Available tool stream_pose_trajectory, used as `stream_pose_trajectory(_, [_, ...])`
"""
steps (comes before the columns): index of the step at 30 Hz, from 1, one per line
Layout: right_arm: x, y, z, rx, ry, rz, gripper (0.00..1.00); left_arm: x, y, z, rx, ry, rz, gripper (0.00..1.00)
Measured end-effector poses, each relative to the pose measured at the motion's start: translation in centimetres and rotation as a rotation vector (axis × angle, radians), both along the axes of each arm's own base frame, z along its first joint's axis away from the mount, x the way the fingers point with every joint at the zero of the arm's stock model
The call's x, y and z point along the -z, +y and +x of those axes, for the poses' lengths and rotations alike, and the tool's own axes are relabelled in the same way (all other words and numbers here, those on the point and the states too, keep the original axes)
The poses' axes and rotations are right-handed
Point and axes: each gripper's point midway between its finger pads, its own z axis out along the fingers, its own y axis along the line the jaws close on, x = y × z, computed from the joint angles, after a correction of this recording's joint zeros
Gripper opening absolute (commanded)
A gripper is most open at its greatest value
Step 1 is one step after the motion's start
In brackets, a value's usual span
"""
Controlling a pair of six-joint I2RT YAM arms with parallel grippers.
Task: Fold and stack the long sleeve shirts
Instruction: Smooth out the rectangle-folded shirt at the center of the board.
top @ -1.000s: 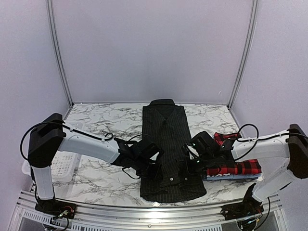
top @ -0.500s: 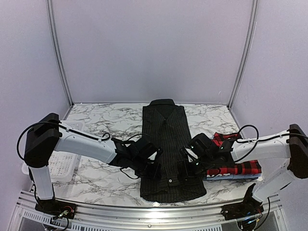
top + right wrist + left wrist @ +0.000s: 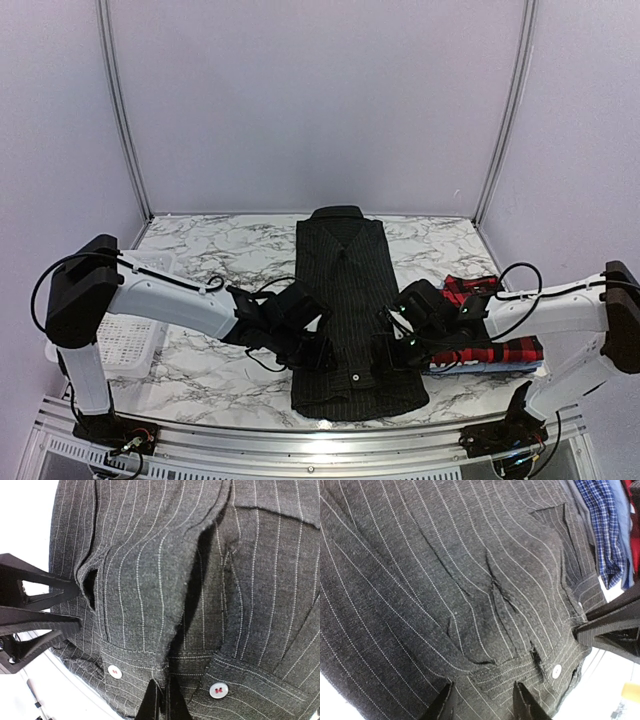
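Observation:
The black pinstriped shirt [image 3: 345,300] lies lengthwise on the marble table, collar at the far end, sleeves folded in over its near part. My left gripper [image 3: 318,354] is open, its fingers [image 3: 442,707] spread low over a sleeve cuff [image 3: 520,672] of that shirt. My right gripper [image 3: 386,354] is shut on a raised fold of the black shirt [image 3: 150,580] near two white buttons. The red-and-black plaid shirt [image 3: 495,345] lies folded on the blue shirt [image 3: 470,368] at the right. A blue checked edge [image 3: 600,525] shows in the left wrist view.
A white mesh basket [image 3: 120,345] stands at the table's left edge behind my left arm. The metal rail [image 3: 320,435] runs along the near edge. The two grippers face each other closely over the shirt's near end; the right one [image 3: 615,630] shows in the left wrist view.
Both grippers have stayed close to the near hem of the black shirt. The shirt's outline looks the same.

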Motion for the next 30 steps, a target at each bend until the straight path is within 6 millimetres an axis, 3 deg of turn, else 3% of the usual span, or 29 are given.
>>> stream_pose_trajectory(6, [-0.1, 0.1, 0.1, -0.001, -0.004, 0.005, 0.0, 0.9, -0.5, 0.3, -0.008, 0.012, 0.012, 0.52])
stream_pose_trajectory(12, [0.0, 0.1, 0.1, -0.001, -0.004, 0.004, 0.0, 0.8, -0.9, 0.5, -0.013, 0.01, 0.004, 0.5])
stream_pose_trajectory(23, [0.1, 0.2, 0.2, -0.004, -0.002, -0.003, 0.0, 0.2, -1.6, 1.1, -0.02, -0.008, -0.022, 0.13])
stream_pose_trajectory(30, [-0.8, 0.6, 0.4, -0.007, -0.003, 0.007, 0.0, -0.4, -1.9, 1.2, -0.028, 0.008, -0.048, 0.02])
